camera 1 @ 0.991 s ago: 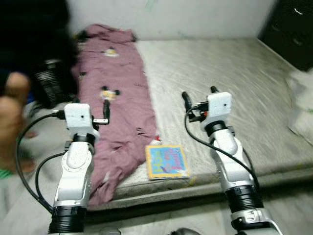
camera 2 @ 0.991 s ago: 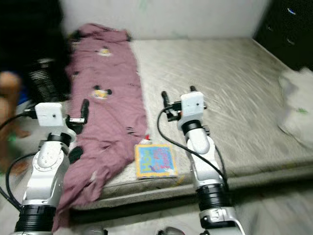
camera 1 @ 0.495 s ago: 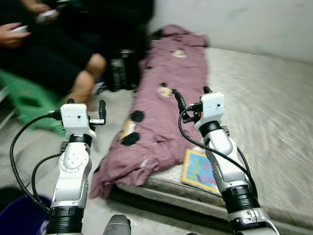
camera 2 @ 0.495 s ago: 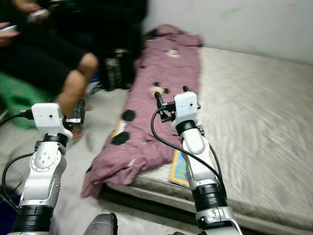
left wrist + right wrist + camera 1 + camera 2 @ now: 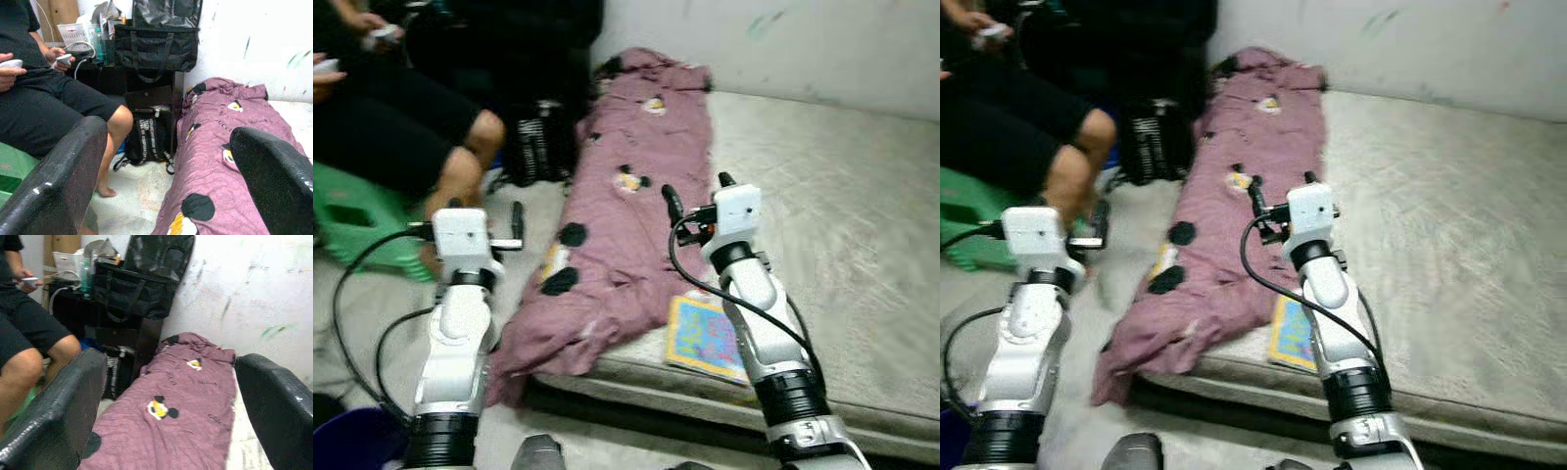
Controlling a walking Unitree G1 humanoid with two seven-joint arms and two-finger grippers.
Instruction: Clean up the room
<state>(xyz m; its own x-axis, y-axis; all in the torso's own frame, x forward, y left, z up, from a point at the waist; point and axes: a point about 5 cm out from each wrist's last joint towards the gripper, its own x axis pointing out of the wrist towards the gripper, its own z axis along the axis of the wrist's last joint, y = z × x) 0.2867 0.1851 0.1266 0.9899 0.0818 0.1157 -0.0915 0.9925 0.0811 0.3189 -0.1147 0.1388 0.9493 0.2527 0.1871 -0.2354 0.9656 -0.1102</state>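
Observation:
A mauve blanket (image 5: pixel 626 225) printed with cartoon mice lies along the left side of the grey mattress (image 5: pixel 842 196). Its near end hangs off the mattress corner down to the floor. A colourful picture book (image 5: pixel 705 338) lies flat on the mattress by the front edge, just right of the blanket. My right gripper (image 5: pixel 697 193) is open in the air above the blanket's right edge, holding nothing. My left gripper (image 5: pixel 485 211) is open over the floor left of the blanket, also holding nothing. Both wrist views look along the blanket (image 5: pixel 220 142) towards the wall.
A person (image 5: pixel 401 108) in black shorts sits on a green stool (image 5: pixel 352 220) at the left, holding controllers. A black backpack (image 5: pixel 540 142) stands on the floor beside the mattress. A black bag (image 5: pixel 156 41) rests on a dark shelf by the wall. A dark blue bin (image 5: pixel 347 441) is by my left side.
The camera has swung to the left, bringing the seated person and backpack into view. Both arms keep the same raised pose with open fingers. The blanket and book lie as before.

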